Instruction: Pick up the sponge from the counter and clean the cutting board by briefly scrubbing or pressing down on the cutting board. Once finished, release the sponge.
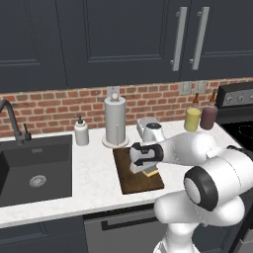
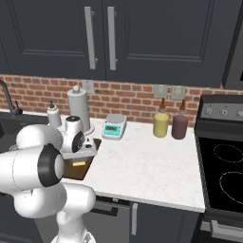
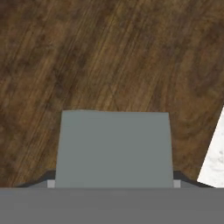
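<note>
The dark brown cutting board [image 1: 133, 184] lies on the white counter [image 1: 96, 175] right of the sink. My gripper [image 1: 146, 170] points down over the board's right part, shut on the sponge [image 1: 152, 173], whose yellow body peeks out under the hand and rests on the wood. From the right base view the sponge [image 2: 79, 163] sits on the board [image 2: 76, 173] below the gripper [image 2: 83, 154]. In the hand view the sponge's grey top [image 3: 113, 148] spans the gap between the fingertips [image 3: 49, 180], with the board's wood grain [image 3: 109, 57] behind it and a sliver of counter [image 3: 216, 159] at the right.
A paper towel roll [image 1: 115, 121] and a white-and-teal scale [image 1: 150, 129] stand just behind the board. A soap dispenser [image 1: 81, 132] and the dark sink [image 1: 34, 168] are to the left. Yellow [image 1: 192, 118] and dark red [image 1: 209, 116] bottles stand by the stove [image 2: 223, 166].
</note>
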### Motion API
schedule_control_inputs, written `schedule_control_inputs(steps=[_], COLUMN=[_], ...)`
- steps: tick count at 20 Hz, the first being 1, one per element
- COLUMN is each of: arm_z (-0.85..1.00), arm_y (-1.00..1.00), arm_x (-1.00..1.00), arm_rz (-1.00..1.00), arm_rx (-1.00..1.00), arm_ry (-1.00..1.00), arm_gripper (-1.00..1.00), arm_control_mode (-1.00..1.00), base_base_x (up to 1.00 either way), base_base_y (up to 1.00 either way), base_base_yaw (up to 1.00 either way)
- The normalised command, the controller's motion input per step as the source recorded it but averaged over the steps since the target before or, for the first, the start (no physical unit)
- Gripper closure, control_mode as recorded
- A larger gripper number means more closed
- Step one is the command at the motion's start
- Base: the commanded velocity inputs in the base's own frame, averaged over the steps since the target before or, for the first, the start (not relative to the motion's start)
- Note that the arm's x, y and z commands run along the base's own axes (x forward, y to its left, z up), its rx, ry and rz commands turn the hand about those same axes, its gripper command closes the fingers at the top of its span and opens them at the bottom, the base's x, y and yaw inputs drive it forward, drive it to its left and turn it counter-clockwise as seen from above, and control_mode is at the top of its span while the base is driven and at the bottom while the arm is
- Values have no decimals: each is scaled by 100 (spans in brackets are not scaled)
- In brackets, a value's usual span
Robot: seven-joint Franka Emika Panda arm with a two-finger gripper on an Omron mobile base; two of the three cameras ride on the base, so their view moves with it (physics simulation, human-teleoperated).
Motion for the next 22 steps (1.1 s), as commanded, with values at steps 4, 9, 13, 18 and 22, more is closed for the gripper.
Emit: schedule_control_inputs(steps=[4,9,13,18,22], arm_z=[0,0,-1,-6,-7], arm_y=[-9,0,3,5,0], arm_x=[-18,0,3,66,78], arm_rz=[0,0,0,-2,-6], arm_rx=[0,0,0,-1,-3], arm_ry=[11,10,15,3,0], arm_gripper=[100,100,100,100,100], arm_control_mode=[-100,-100,-100,-100,-100], base_base_x=[0,0,0,0,0], base_base_y=[0,0,0,0,0], base_base_yaw=[0,0,0,0,0])
